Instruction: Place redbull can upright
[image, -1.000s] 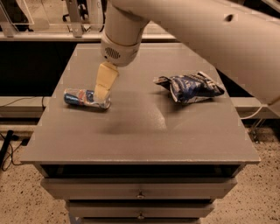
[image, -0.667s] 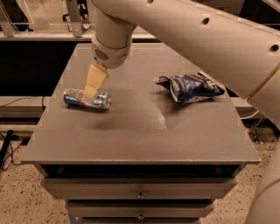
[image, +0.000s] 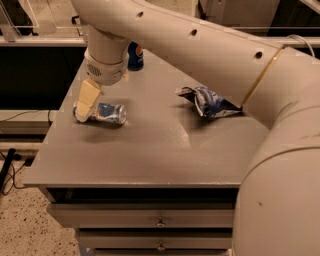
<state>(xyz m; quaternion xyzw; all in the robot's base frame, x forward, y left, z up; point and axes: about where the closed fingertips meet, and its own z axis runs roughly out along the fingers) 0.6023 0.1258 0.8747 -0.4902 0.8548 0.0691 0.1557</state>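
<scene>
The redbull can (image: 106, 113), blue and silver, lies on its side near the left edge of the grey table (image: 150, 150), its silver end pointing right. My gripper (image: 87, 102) hangs from the white arm right above the can's left end, its cream finger (image: 89, 96) overlapping that end. Whether it touches the can does not show.
A crumpled blue and white chip bag (image: 207, 101) lies at the right of the table. A shorter dark-blue can (image: 135, 55) stands upright at the back, partly behind the arm. The arm's big white links fill the right side. Drawers sit below the tabletop.
The gripper has moved left and down, from above the can's middle to its left end. The can has not moved on the table. The view has not shifted, but the arm fills more of it.
</scene>
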